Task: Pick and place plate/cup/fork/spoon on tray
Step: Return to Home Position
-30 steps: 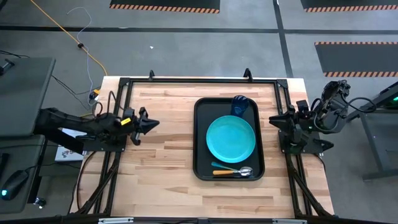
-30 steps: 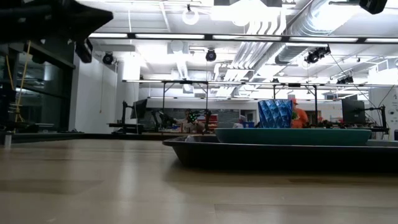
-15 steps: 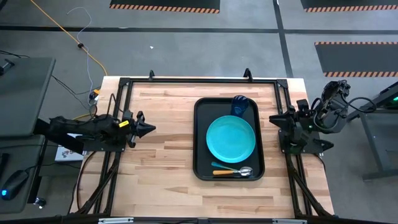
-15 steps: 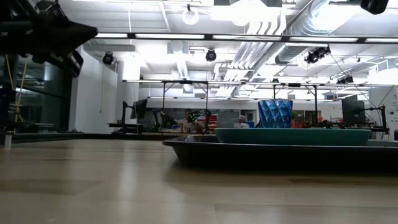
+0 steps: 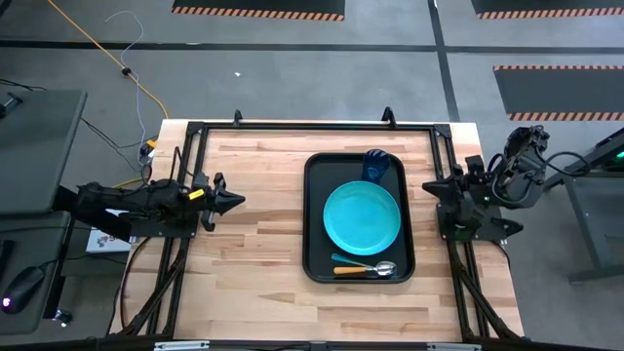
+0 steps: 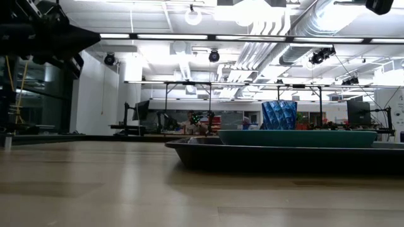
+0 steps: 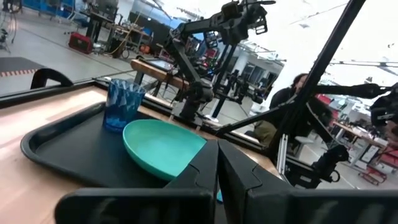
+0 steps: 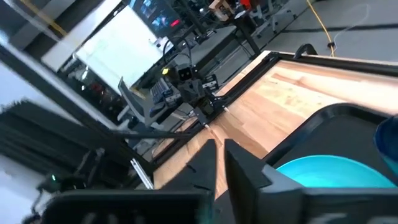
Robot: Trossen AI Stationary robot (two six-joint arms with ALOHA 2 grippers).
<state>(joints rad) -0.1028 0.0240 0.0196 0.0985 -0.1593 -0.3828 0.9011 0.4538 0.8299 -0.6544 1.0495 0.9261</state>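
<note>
The black tray (image 5: 314,234) lies on the table's right half. On it rest the turquoise plate (image 5: 362,216), the dark-blue cup (image 5: 375,165) at its far end, and the teal-handled fork (image 5: 347,260) and orange-handled spoon (image 5: 363,270) at its near end. My left gripper (image 5: 237,198) is shut and empty at the table's left edge, pointing toward the tray. My right gripper (image 5: 427,188) is shut and empty at the right edge. The plate (image 7: 163,147) and cup (image 7: 122,103) also show in the left wrist view.
A black frame (image 5: 292,128) runs along the table's far and side edges. Bare wood (image 5: 258,224) lies between my left gripper and the tray. A person (image 7: 286,109) sits beyond the table in the left wrist view.
My left gripper has drawn back a little toward the table's left edge and come to rest. The tableware on the tray has stayed where it was.
</note>
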